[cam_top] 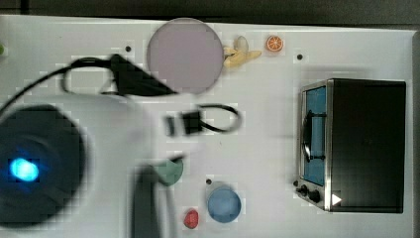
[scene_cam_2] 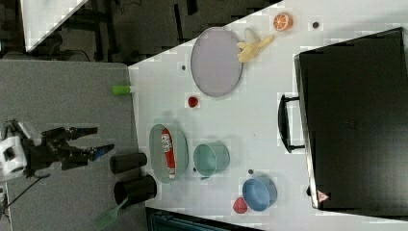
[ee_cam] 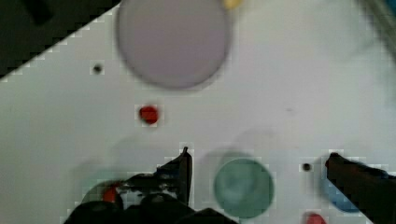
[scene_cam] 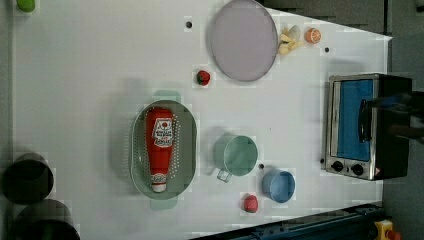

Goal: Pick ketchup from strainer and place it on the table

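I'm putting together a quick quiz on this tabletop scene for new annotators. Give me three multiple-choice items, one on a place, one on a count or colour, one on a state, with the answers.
1. Where does the ketchup bottle lie?
A. On the round plate
B. In the strainer
C. Inside the toaster oven

2. What colour is the cup nearest the toaster oven in the left view?
A. Blue
B. Yellow
C. Black

3. How does the claw stand?
A. Shut on the bottle
B. Shut on a cup
C. Open, holding nothing

Answers: 1 B, the left view shows the red bottle lying flat along the pale green strainer. 2 A, the blue cup sits just beside the oven's knobs. 3 C, the wrist view shows its fingers spread wide apart with the green cup on the table below showing between them.
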### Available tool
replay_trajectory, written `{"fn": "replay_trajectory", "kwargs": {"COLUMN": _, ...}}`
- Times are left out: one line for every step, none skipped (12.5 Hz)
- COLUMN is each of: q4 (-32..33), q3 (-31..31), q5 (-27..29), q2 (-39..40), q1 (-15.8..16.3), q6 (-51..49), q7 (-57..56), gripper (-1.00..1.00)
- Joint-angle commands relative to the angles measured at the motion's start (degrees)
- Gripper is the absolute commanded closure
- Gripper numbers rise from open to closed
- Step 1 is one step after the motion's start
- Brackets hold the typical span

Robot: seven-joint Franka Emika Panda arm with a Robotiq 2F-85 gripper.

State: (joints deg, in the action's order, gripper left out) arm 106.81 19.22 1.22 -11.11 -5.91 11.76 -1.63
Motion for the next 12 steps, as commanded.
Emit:
{"fn": "replay_trajectory", "kwargs": {"q4": 1.7, "q3": 7.6, "q5": 0.8, "q2": 3.3, "q1": 3.0, "q6": 2.1, "q7": 2.7, "gripper": -1.0}}
{"fn": "replay_trajectory", "kwargs": {"q4": 1.7, "q3": 10.3, "q5": 0.8, "q2": 4.6, "q1": 3.2, "q6": 3.2, "q7": 2.7, "gripper": -1.0}}
{"fn": "replay_trajectory", "kwargs": {"q4": 1.7, "q3": 12.9, "q5": 0.8, "q2": 6.2, "q1": 3.4, "q6": 4.1, "q7": 2.7, "gripper": -1.0}}
{"fn": "replay_trajectory", "kwargs": {"q4": 1.8, "q3": 15.4, "q5": 0.7, "q2": 7.8, "q1": 3.6, "q6": 4.9, "q7": 2.7, "gripper": -1.0}}
{"fn": "replay_trajectory", "kwargs": {"q4": 1.9, "q3": 17.6, "q5": 0.7, "q2": 9.5, "q1": 3.8, "q6": 5.5, "q7": 2.7, "gripper": -1.0}}
{"fn": "replay_trajectory", "kwargs": {"q4": 2.1, "q3": 19.6, "q5": 0.6, "q2": 11.2, "q1": 3.9, "q6": 5.9, "q7": 2.7, "gripper": -1.0}}
{"fn": "replay_trajectory", "kwargs": {"q4": 2.7, "q3": 21.2, "q5": 0.6, "q2": 12.9, "q1": 4.1, "q6": 6.6, "q7": 2.7, "gripper": -1.0}}
{"fn": "replay_trajectory", "kwargs": {"q4": 3.5, "q3": 22.4, "q5": 0.3, "q2": 14.6, "q1": 4.2, "q6": 7.8, "q7": 2.7, "gripper": -1.0}}
{"fn": "replay_trajectory", "kwargs": {"q4": 4.6, "q3": 23.2, "q5": 0.1, "q2": 16.2, "q1": 4.3, "q6": 9.8, "q7": 2.7, "gripper": -1.0}}
{"fn": "replay_trajectory", "kwargs": {"q4": 5.9, "q3": 23.7, "q5": -0.6, "q2": 17.8, "q1": 4.5, "q6": 12.2, "q7": 2.7, "gripper": -1.0}}
{"fn": "replay_trajectory", "kwargs": {"q4": 7.2, "q3": 23.9, "q5": -1.7, "q2": 19.3, "q1": 4.8, "q6": 15.0, "q7": 2.7, "gripper": -1.0}}
{"fn": "replay_trajectory", "kwargs": {"q4": 8.6, "q3": 23.9, "q5": -3.3, "q2": 20.6, "q1": 5.2, "q6": 18.0, "q7": 2.7, "gripper": -1.0}}
